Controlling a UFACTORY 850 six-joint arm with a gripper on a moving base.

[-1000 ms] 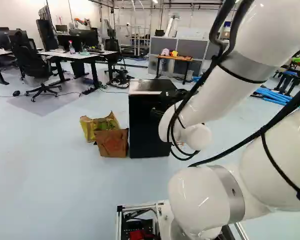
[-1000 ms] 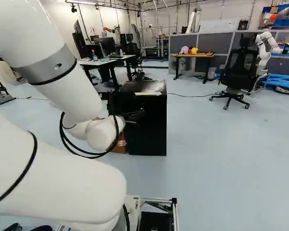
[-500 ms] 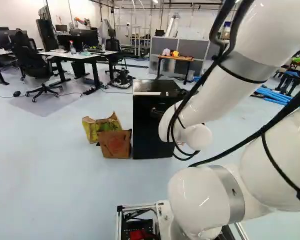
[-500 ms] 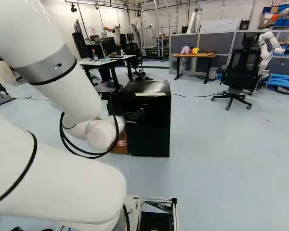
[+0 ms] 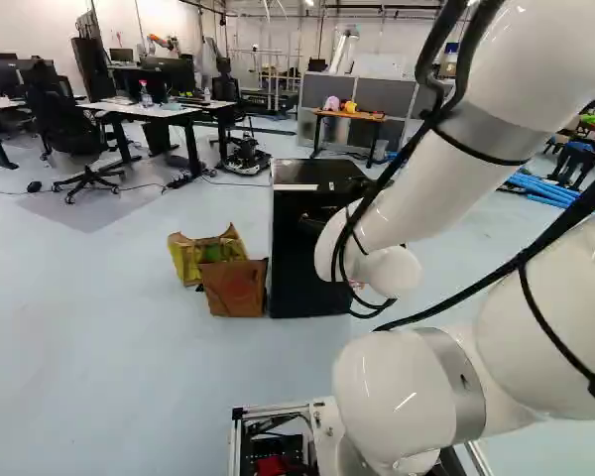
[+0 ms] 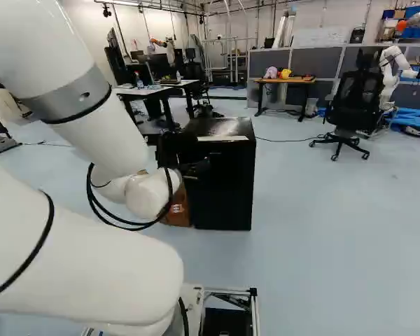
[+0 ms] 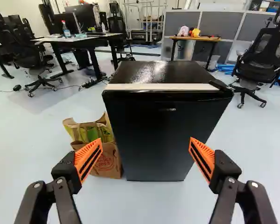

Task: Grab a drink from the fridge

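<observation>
Fridge (image 7: 161,135), black; upright, long axis vertical, door facing the arm.
Stands directly ahead of the gripper (image 6: 197,166), whose fingers are spread wide, holding nothing.

Glossy black fridge top (image 7: 161,72), crumpled paper bag (image 7: 107,163), smooth pale floor (image 7: 144,205), ribbed orange pads (image 7: 88,158)

Free room before the black fridge (image 7: 151,135), paper bags (image 7: 107,165) beside it
</observation>
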